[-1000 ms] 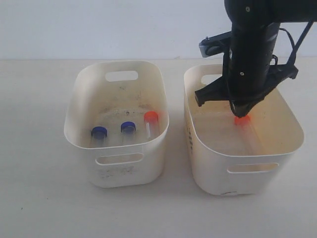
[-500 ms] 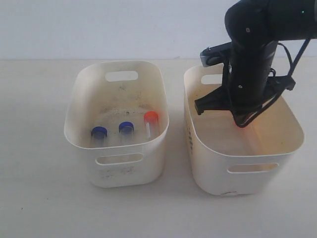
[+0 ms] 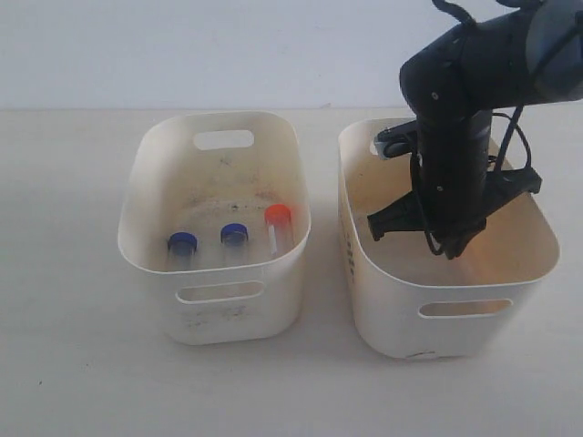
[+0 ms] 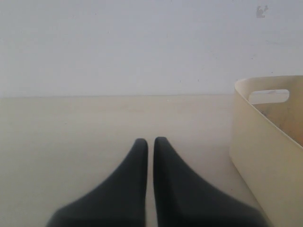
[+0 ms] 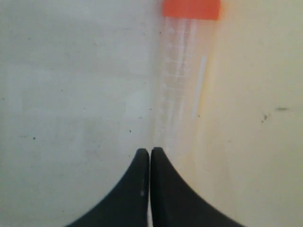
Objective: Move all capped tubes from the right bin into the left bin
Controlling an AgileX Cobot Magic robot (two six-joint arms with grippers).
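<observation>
In the exterior view my right gripper (image 3: pixel 451 253) hangs low inside the right bin (image 3: pixel 392 314), and the arm hides the tube there. The right wrist view shows that gripper (image 5: pixel 150 150) shut and empty. An orange-capped tube (image 5: pixel 182 80) lies flat on the bin floor, its clear end just ahead of the fingertips. The left bin (image 3: pixel 228 314) holds three capped tubes: two blue-capped (image 3: pixel 182 242) (image 3: pixel 235 233) and one orange-capped (image 3: pixel 278 216). My left gripper (image 4: pixel 150 140) is shut and empty above the bare table, beside the left bin (image 4: pixel 258 137).
The two bins stand side by side on a pale table (image 3: pixel 73 346), a narrow gap between them. A white wall (image 3: pixel 182 45) rises behind. The right bin's walls closely surround my right arm.
My right arm has come down deeper into the right bin and toward its front. The orange cap, seen under the gripper a second ago, is now hidden behind the arm in the exterior view.
</observation>
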